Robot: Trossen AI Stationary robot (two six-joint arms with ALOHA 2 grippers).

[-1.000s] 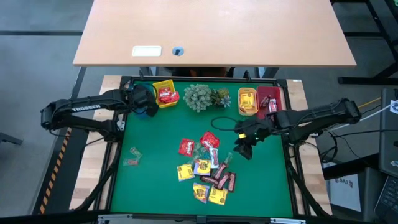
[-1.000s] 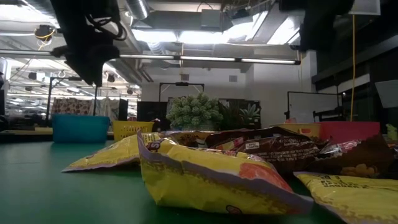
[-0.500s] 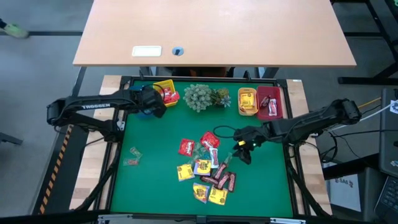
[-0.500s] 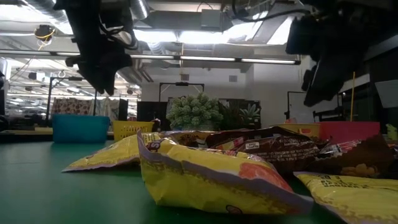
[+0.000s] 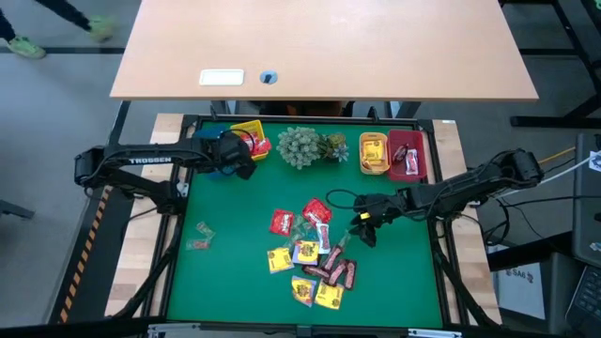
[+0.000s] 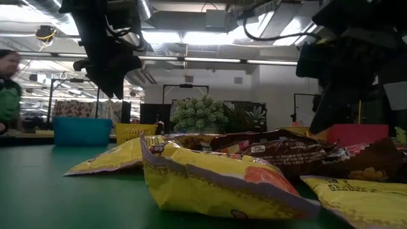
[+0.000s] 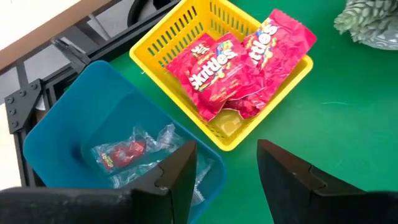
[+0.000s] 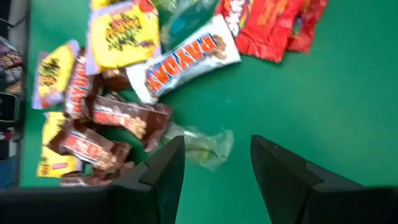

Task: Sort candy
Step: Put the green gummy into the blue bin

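The candy (image 5: 312, 255) lies heaped on the green mat: red packets (image 8: 273, 22), yellow square packets (image 8: 121, 28), brown bars (image 8: 106, 118), a white bar (image 8: 186, 59) and a clear wrapper (image 8: 202, 144). My right gripper (image 5: 366, 228) hovers open at the heap's right edge, its fingers (image 8: 163, 171) on either side of the clear wrapper and above it. My left gripper (image 5: 244, 161) hangs open and empty over the far left, above the gap between the blue bin (image 7: 93, 143) and the yellow bin (image 7: 273, 87). The blue bin holds a clear-wrapped sweet (image 7: 124, 152); red packets (image 7: 217, 74) fill the yellow one.
An orange bin (image 5: 374, 153) and a red bin (image 5: 407, 152) stand at the far right, with a grey-green plant cluster (image 5: 302, 147) between them and the yellow bin. Two loose clear wrappers (image 5: 199, 236) lie on the mat at the left. A raised frame (image 5: 441, 272) borders the mat.
My right gripper has come down from well above the mat to just over the heap's right edge, staying open. My left gripper has drifted a little toward the table's right, from over the blue bin toward the yellow bin. The candy has not moved.
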